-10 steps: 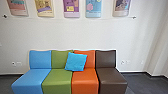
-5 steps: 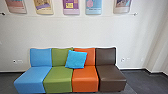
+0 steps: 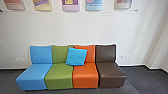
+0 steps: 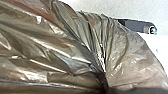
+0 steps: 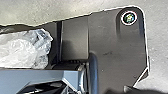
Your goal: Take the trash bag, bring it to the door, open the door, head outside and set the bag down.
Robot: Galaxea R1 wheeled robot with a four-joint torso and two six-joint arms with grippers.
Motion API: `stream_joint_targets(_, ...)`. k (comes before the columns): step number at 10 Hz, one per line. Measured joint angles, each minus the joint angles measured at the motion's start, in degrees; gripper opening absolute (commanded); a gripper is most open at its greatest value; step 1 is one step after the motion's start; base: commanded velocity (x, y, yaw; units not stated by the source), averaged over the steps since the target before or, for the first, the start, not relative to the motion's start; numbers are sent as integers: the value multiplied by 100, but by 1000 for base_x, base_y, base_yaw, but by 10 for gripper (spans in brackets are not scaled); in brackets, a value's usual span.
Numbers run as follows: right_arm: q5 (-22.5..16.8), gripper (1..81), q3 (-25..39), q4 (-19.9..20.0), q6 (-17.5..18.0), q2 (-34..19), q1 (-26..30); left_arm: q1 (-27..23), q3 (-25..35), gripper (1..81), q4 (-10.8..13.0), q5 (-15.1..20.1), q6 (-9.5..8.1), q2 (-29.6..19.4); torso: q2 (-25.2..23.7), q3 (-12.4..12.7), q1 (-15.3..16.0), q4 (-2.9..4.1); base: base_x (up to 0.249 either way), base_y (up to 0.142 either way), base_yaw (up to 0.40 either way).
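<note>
Could tear the thin, creased trash bag [image 4: 130, 55] by turning too close to the 4 seats [image 3: 85, 79]. Cannot tell either gripper's opening or hold.

The trash bag [image 4: 127, 52] is glossy, wrinkled plastic, the 4 seats [image 3: 85, 71] smooth, the cushion [image 3: 76, 57] matt cloth.

The four-seat sofa [image 3: 58, 80] stands between us and the wall [image 3: 50, 28]; dark floor [image 3: 142, 77] gives us room past both ends.
</note>
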Motion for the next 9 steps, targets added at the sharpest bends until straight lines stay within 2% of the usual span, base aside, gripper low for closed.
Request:
stream_joint_targets(2,2,811,-49,-37,0,68,-5,-9,0,10,24,-20,0,2,345,295,-221,0,0,0,0)
stream_joint_targets(7,95,811,-297,-68,2,223,-121,74,0,10,27,-16,0,11,1311,1287,-859,0,0,0,0)
stream_joint_targets(9,145,811,-306,-69,2,260,-132,93,0,10,28,-13,0,9,1600,1421,-1056,0,0,0,0)
